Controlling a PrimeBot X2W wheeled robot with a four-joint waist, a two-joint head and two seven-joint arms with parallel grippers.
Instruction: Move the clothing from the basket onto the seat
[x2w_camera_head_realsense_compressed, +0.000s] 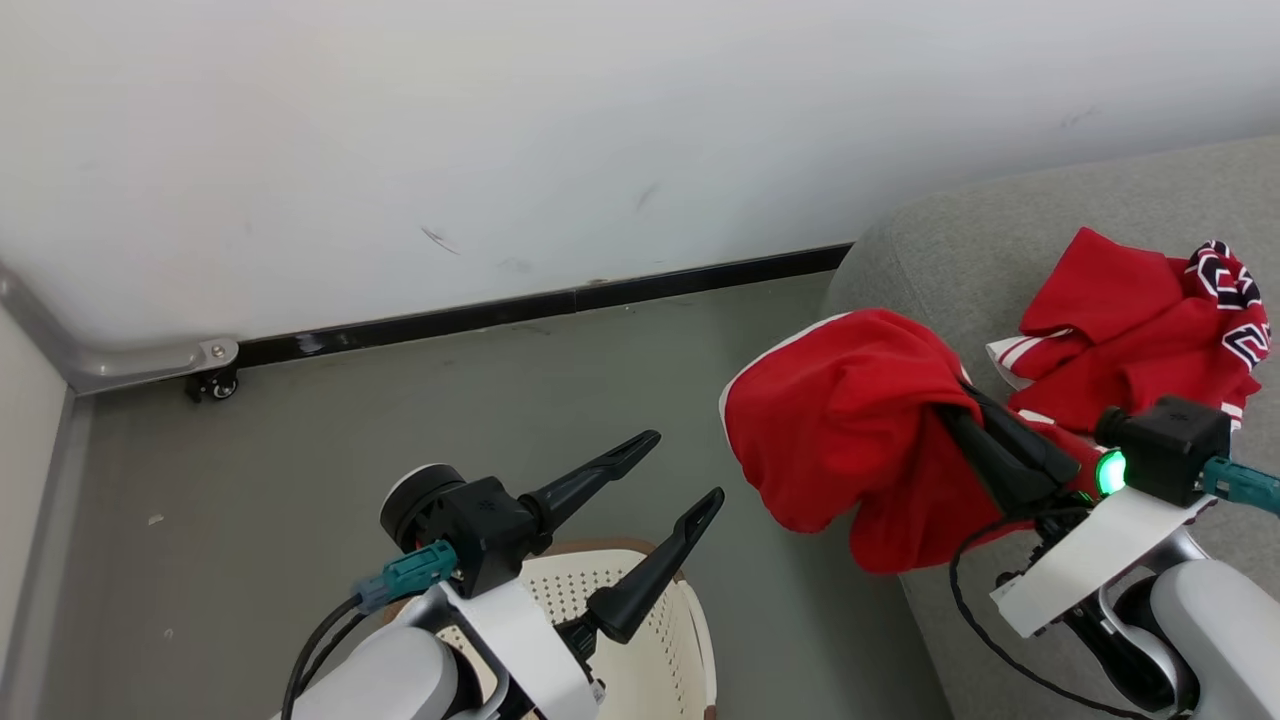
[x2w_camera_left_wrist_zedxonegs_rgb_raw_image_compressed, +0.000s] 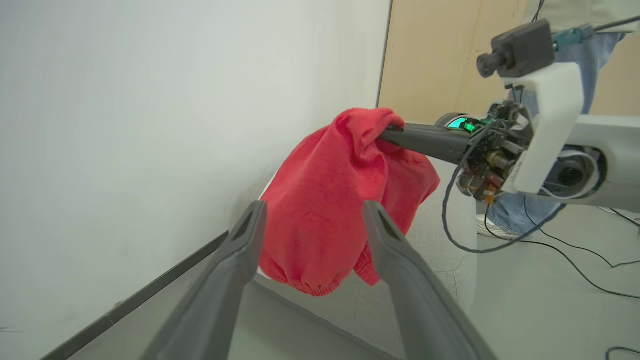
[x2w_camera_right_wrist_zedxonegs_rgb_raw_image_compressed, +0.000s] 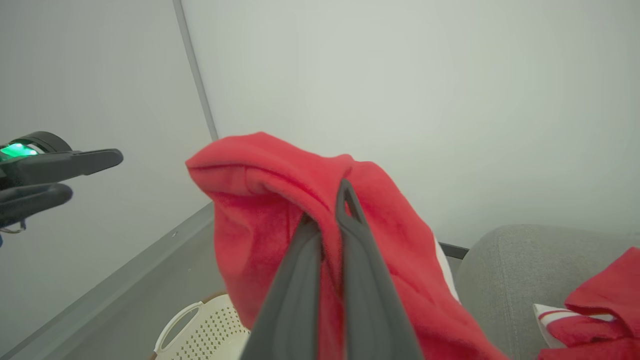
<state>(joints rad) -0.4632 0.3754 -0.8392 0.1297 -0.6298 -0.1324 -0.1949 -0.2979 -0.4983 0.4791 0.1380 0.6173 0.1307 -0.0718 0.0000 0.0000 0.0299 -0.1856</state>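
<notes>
Red garment (x2w_camera_head_realsense_compressed: 840, 420) held at the sofa (x2w_camera_head_realsense_compressed: 1000, 230) corner by the right pincer (x2w_camera_head_realsense_compressed: 985, 430); left pincer (x2w_camera_head_realsense_compressed: 683, 467) empty.
Head view: right pincer clamped tight on a fold of the red garment, which droops beside the sofa's rounded corner, contact with it unclear; second red garment (x2w_camera_head_realsense_compressed: 1120, 330), white-striped with dark numerals, crumpled on the sofa behind; left pincer spread wide, holding nothing, above the cream perforated basket (x2w_camera_head_realsense_compressed: 660, 640) on the grey floor (x2w_camera_head_realsense_compressed: 400, 420). Left wrist view: wide-spread fingers frame the hanging garment, apart from it; right pincer runs into its top fold; a person's leg (x2w_camera_left_wrist_zedxonegs_rgb_raw_image_compressed: 505, 215) in jeans beyond the sofa. Right wrist view: fingers pressed together under draped red cloth; basket handle at lower left; second garment at lower right on the sofa.
</notes>
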